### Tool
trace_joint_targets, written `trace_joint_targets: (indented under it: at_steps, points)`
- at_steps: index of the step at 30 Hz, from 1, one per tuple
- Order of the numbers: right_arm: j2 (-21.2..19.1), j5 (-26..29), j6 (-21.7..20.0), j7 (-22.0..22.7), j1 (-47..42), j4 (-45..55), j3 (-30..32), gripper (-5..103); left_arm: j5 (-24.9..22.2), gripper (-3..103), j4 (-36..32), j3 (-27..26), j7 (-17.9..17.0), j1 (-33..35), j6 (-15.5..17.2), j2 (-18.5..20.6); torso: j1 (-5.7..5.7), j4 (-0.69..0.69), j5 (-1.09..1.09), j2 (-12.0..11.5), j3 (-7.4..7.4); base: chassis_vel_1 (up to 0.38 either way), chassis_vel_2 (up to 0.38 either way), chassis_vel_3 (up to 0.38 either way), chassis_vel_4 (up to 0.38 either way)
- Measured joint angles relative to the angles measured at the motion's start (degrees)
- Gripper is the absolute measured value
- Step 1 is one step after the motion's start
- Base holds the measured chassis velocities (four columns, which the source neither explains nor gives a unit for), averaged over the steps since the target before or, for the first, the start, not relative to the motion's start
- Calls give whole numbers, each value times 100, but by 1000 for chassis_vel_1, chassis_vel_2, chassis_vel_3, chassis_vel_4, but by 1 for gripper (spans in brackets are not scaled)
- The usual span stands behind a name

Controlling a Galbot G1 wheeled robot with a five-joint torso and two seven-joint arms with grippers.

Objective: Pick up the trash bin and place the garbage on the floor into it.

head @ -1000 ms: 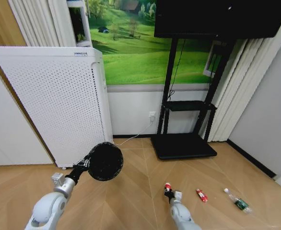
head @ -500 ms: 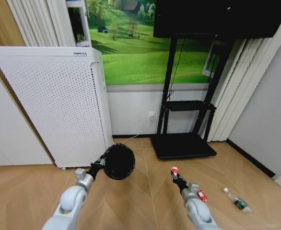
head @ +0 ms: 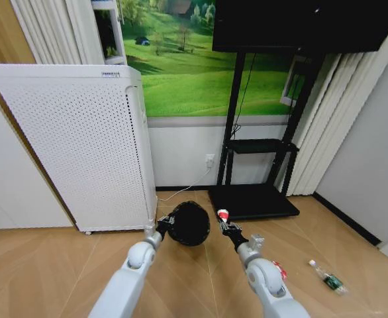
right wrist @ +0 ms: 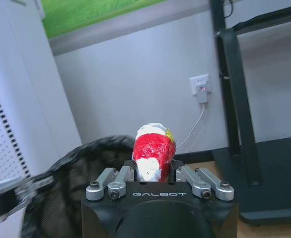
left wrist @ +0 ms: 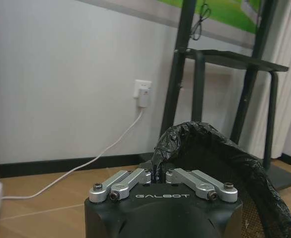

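Right gripper (head: pixel 224 224) sits just right of centre in the lower half of the head view, fingers clamped on a red-and-white piece (head: pixel 223 214) that pokes up above them (the right wrist view has it dead centre, (right wrist: pixel 154 152), wedged between the closed fingers). Immediately to its left is the bin (head: pixel 189 223), held off the floor (head: pixel 42 265) and tipped so its dark mouth faces the camera. The left gripper (head: pixel 162 227) has it, pinched shut on the bag-lined rim; in the left wrist view the crinkly black edge (left wrist: pixel 210 144) rises straight out of the closed fingers. Piece and bin rim are nearly touching. Lower right of the head view, a second red-and-white piece (head: pixel 280 269) peeks out beside the right arm, and the bottle (head: pixel 328 277) lies farther right. Behind, the white perforated appliance (head: pixel 75 146) fills the left, the black stand (head: pixel 253 199) the centre.
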Motion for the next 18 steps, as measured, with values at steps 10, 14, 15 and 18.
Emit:
trace_joint_targets:
  at_steps: [10, 14, 15, 18]
  points:
    - [112, -518, -151, 106, 267, -452, -802, 32, -63, 7, 142, 591, -121, -393, 40, -195, 0, 2, 0, 0, 0, 0, 0, 0, 0]
    - [161, -609, -177, 111, 375, -579, -849, 30, -95, 7, 98, 616, -158, -391, 62, -197, 0, -1, -1, 0, 0, 0, 0, 0, 0]
    - [201, -735, -170, 125, 526, -691, -880, 41, -129, 7, 31, 630, -167, -370, 79, -177, 0, 2, 1, 0, -1, 0, 0, 0, 0]
    - [204, -940, -151, 166, 654, -685, -876, 52, -147, 7, -14, 623, -172, -314, 97, -125, 0, 2, -1, 0, 0, 0, 0, 0, 0]
